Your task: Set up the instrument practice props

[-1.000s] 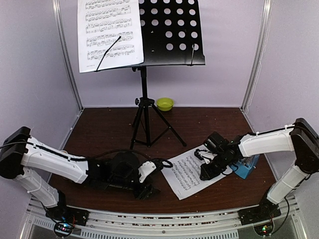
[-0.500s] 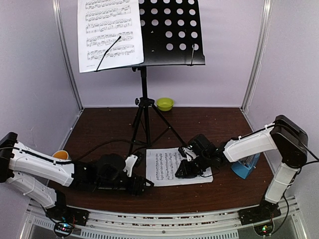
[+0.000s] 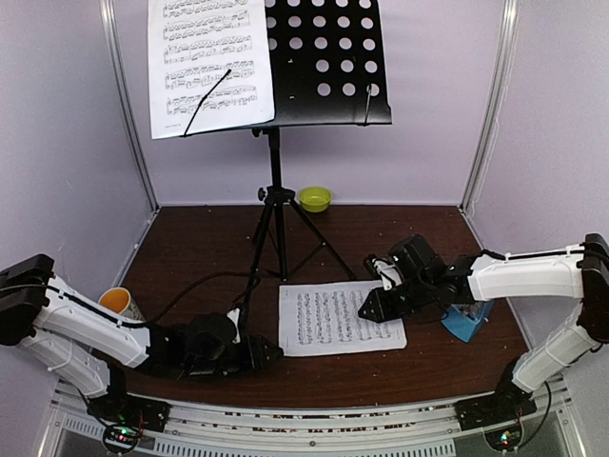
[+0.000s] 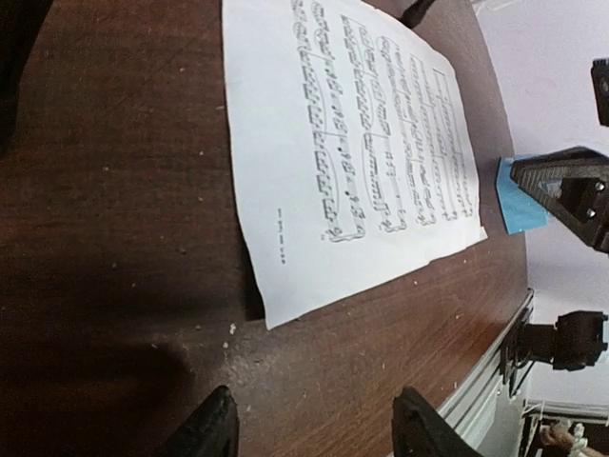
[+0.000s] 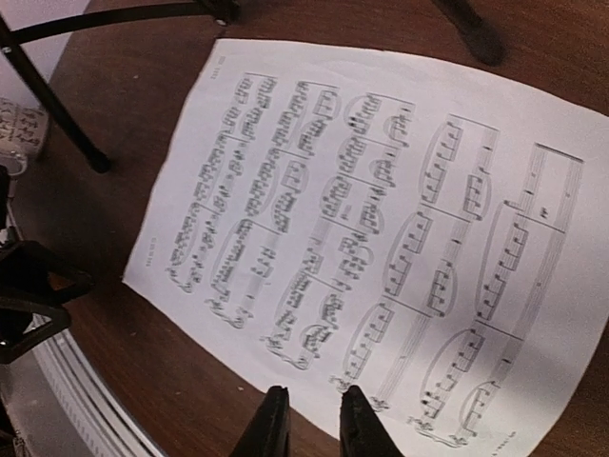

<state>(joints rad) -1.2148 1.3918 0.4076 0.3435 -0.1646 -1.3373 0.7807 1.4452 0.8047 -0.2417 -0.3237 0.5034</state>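
Two sheets show: the racked sheet [image 3: 209,67] sits on the left half of the stand [image 3: 275,181] desk, and the flat sheet [image 3: 333,319] lies on the counter [image 3: 209,248] in front of the tripod legs, between the two arms, with the metronome [image 3: 468,322] near, off its right side. The step in hand looks to be raising the flat sheet for the bare right half of the desk. Paper lying flush on wood offers no lip, so one side probably wants pinning while an edge is coaxed up into a small buckle. The pinch should then take the margin only, lightly enough not to crease it, and the lift should stay clear of the legs. The right jaws hang over the sheet's right part, set narrow with nothing between them; whether they touch the paper cannot be told. The left jaws stand wide and empty, low over bare counter just off the sheet's near left corner and aimed toward it.
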